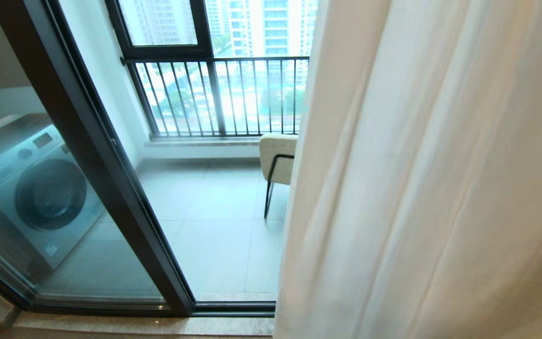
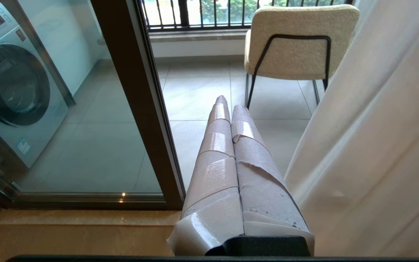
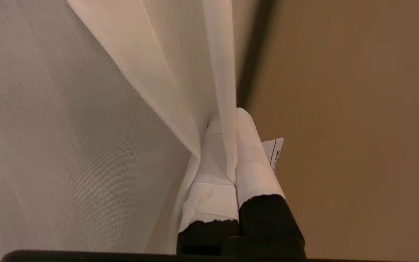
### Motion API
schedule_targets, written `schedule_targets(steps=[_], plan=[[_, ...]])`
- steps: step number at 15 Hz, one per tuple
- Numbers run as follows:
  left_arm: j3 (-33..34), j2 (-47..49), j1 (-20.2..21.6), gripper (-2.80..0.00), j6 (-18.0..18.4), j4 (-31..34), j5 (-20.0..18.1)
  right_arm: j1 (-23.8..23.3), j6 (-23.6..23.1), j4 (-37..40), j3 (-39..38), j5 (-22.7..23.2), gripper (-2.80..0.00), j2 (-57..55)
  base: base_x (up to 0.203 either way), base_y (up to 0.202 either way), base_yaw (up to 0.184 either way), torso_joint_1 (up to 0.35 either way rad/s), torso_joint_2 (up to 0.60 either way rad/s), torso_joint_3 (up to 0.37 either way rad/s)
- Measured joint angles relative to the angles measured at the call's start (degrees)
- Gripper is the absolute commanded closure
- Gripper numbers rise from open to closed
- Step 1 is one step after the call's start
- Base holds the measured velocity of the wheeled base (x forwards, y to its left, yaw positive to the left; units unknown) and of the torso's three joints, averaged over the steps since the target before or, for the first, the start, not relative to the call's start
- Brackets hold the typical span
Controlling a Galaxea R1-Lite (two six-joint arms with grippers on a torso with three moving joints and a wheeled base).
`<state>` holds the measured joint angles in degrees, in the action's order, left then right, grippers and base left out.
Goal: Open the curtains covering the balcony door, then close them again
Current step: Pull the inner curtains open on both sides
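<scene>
Sheer cream curtains (image 3: 180, 72) are pinched by an edge fold in the closed right gripper (image 3: 227, 120), beside the balcony door (image 1: 111, 188). The left gripper (image 2: 227, 103) is closed, empty. A tag (image 3: 275, 153) is unreadable.

Sheer curtains (image 1: 421, 188) gathered right, door (image 1: 92, 155) bared

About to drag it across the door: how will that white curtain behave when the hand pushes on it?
Probably floppy: the curtain hangs in long soft folds. Likely light, since the fabric is thin and light shows through it. It may slip off the right hand, whose shut, taped fingers only have one fold pinched between them.
</scene>
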<state>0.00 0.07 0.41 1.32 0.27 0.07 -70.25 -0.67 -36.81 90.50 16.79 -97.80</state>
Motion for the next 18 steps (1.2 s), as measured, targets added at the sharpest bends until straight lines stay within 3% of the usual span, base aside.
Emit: schedule_targets(steps=[8, 14, 18], plan=[[0.0, 0.0, 0.0, 0.00, 0.0, 0.0, 0.0, -12.4, 0.1, -5.2, 2.4, 5.8, 0.00, -7.3, 0.000, 0.000, 0.000, 0.000, 0.00, 0.000], [0.0, 0.0, 0.0, 0.00, 0.0, 0.0, 0.0, -14.5, 0.1, -7.9, 2.4, 9.8, 0.00, -10.0, 0.000, 0.000, 0.000, 0.000, 0.00, 0.000], [0.0, 0.0, 0.0, 0.00, 0.0, 0.0, 0.0, -14.4, 2.0, -7.5, -1.8, 19.7, 0.00, -7.3, 0.000, 0.000, 0.000, 0.000, 0.00, 0.000]])
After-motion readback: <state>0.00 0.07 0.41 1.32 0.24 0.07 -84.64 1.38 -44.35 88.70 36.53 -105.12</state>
